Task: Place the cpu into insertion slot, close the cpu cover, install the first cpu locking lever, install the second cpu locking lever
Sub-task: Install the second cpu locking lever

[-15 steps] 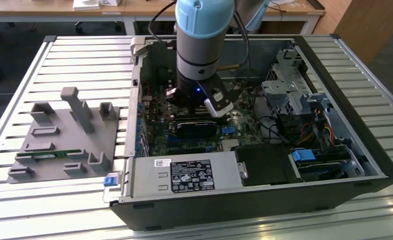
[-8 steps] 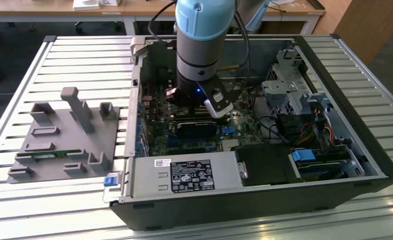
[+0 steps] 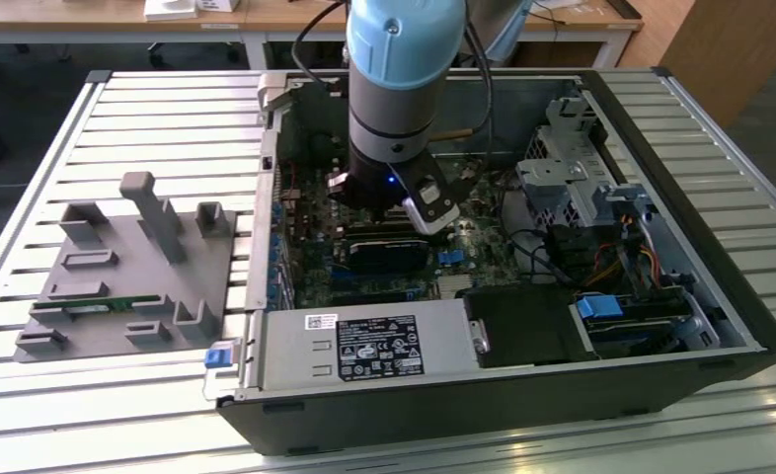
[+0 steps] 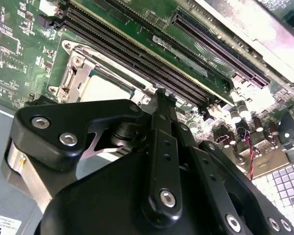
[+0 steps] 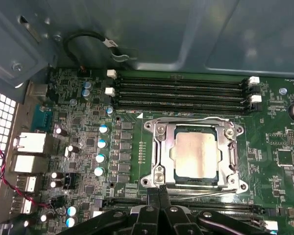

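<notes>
Exterior view, left to right: grey fixture on the slatted table, then the open case, arm down inside it. Gripper clenched, nothing grasped, tips at 6 o'clock of the slot. Cpu seated in slot; cover down around it.

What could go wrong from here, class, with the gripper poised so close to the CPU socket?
The black gripper hovers at the edge of the dark-silver metal cpu cover, closed over the silver-grey square cpu; a slip could scrape the green motherboard. The long black memory slots lie close, so a sideways move might knock them.
</notes>
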Motion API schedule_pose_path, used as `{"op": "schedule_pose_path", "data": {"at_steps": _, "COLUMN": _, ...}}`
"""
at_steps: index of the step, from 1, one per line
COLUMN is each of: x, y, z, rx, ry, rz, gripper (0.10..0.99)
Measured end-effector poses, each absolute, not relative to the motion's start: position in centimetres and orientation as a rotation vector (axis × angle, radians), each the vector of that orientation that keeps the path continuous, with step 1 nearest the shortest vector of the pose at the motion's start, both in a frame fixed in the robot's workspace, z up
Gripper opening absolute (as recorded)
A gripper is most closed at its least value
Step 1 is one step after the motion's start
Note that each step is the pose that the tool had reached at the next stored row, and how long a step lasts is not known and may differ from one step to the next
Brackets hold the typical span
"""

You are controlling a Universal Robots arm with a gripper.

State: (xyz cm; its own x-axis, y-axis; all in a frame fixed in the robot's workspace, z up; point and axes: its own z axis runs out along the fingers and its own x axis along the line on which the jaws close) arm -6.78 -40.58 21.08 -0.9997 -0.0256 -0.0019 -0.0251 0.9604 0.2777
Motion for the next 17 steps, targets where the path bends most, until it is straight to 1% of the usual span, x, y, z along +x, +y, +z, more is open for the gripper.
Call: {"op": "schedule_pose_path", "data": {"at_steps": 17, "x": -6.80, "y": -40.74, "z": 20.49, "rx": 0.040, "ry": -3.106, "rz": -0.458, "gripper": 0.106}}
